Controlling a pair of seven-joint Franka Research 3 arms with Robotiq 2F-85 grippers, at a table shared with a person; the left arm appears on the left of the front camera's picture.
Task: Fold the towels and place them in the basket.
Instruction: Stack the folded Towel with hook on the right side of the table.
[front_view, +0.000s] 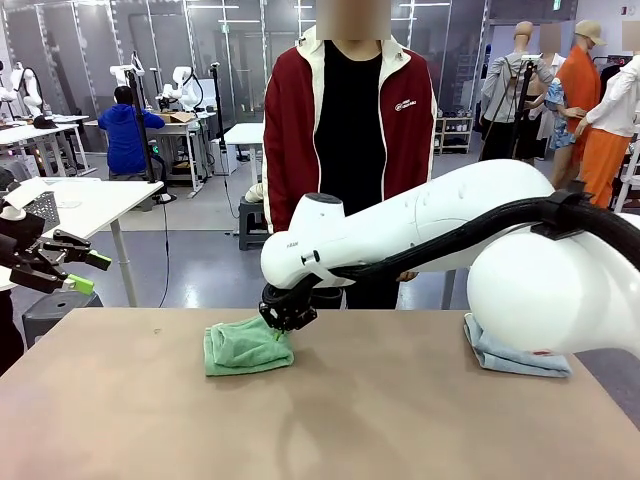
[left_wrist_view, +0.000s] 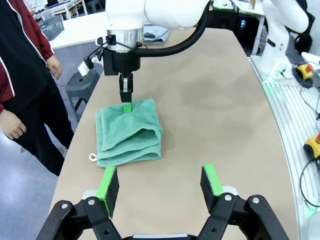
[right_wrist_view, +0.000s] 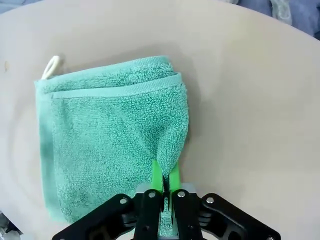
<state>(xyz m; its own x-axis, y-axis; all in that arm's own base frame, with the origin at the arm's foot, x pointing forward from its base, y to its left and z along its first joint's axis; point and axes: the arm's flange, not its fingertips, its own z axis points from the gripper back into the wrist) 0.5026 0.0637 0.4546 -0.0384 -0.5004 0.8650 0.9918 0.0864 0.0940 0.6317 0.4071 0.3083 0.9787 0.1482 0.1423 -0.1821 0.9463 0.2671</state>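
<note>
Tan tabletop (front_view: 330, 420), lab room behind, person in a red jacket (front_view: 345, 130) standing at the far edge.

Right gripper (right_wrist_view: 165, 192): fingers pinched together on a raised fold of the green towel (right_wrist_view: 110, 135), at the towel's edge nearest the wrist camera. Cloth tents up into the pads (right_wrist_view: 156, 175); the rest lies flat on the table. In the front view the right gripper (front_view: 287, 310) sits over the towel's right end.

Green towel (front_view: 245, 348): terry cloth, folded into a rough square of several layers, hemmed edges stacked along one side, small white loop tag (right_wrist_view: 51, 66) sticking out at a corner. Lies mid-table, towards the person's side.

Blue-grey towel (front_view: 510, 355): folded, at the table's right, partly hidden behind the right arm.

Left gripper (left_wrist_view: 159, 184): fingers well apart, holding nothing, hovering clear of the green towel (left_wrist_view: 130, 132); in the front view it sits off the table's left edge (front_view: 85, 272).
</note>
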